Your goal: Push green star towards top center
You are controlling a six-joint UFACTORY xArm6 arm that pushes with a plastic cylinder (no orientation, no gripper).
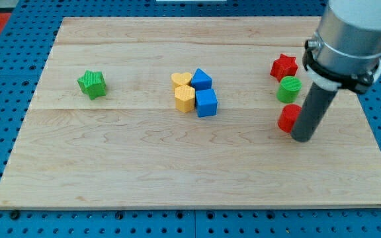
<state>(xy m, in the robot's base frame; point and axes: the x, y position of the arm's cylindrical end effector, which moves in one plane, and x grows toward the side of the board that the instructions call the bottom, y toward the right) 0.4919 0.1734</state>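
Observation:
The green star [92, 84] lies on the wooden board [144, 172] at the view's left, on its own. My tip [302, 137] is far to the right of it, near the board's right side. The tip stands just right of a red block [287, 118] and seems to touch it. The rod rises from the tip to the arm's grey body at the view's top right.
A green cylinder [288, 89] and a red star [284, 67] sit above the red block. In the middle are a yellow heart [181, 80], a yellow block [184, 98], a blue triangular block [201, 79] and a blue cube [206, 103], clustered together.

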